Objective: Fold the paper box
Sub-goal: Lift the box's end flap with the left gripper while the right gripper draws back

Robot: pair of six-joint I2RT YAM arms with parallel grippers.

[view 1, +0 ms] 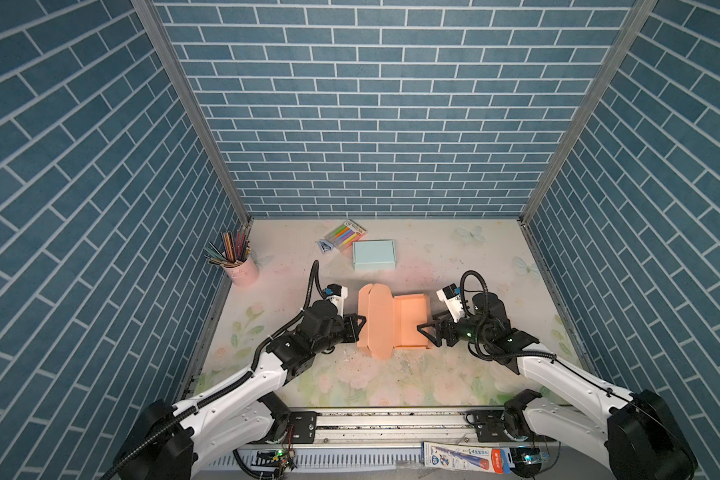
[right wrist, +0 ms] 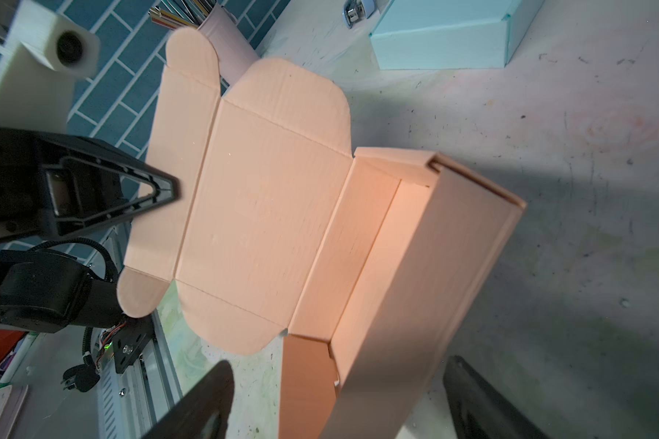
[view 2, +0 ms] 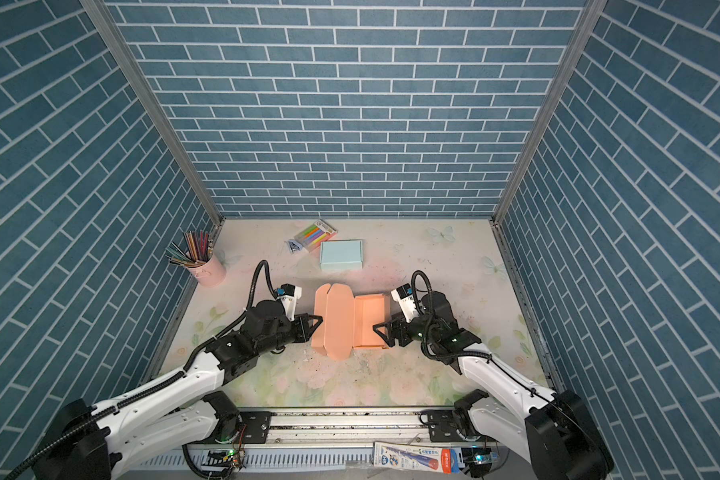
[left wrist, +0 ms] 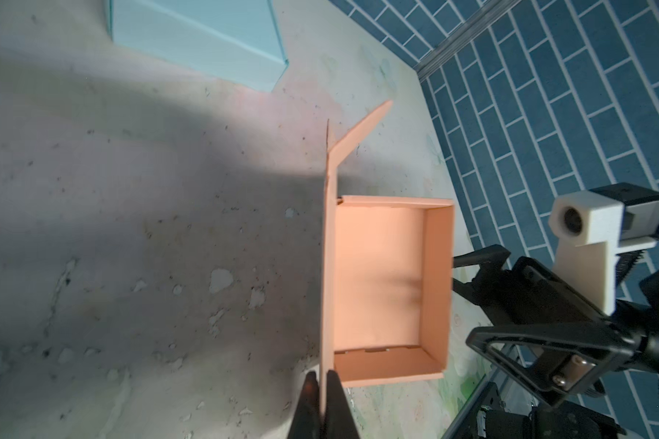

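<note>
Got the peach paper box (view 1: 410, 320) sitting in the middle of the table (view 1: 391, 374), tray walls up, lid (view 1: 374, 320) raised on its left side. Pinching the lid's outer edge with the left hand (view 1: 360, 323), pressed tight on the cardboard. Got the right hand (view 1: 426, 334) spread wide, just beside the tray's right wall.

Both arms, the left arm (view 1: 237, 384) and the right arm (view 1: 557, 370), had white shell links dotted with small screws, joined by black cylindrical joint housings. A black corrugated cable conduit (view 1: 311, 282) ran along each arm, held to the shell by thin ties. Each wrist carried a white printed camera mount (view 1: 336, 293) with a black module and a blue connector. The jaws were black, triangular open-frame fingers, and a green indicator light (view 1: 469, 333) glowed on the right wrist housing.
</note>
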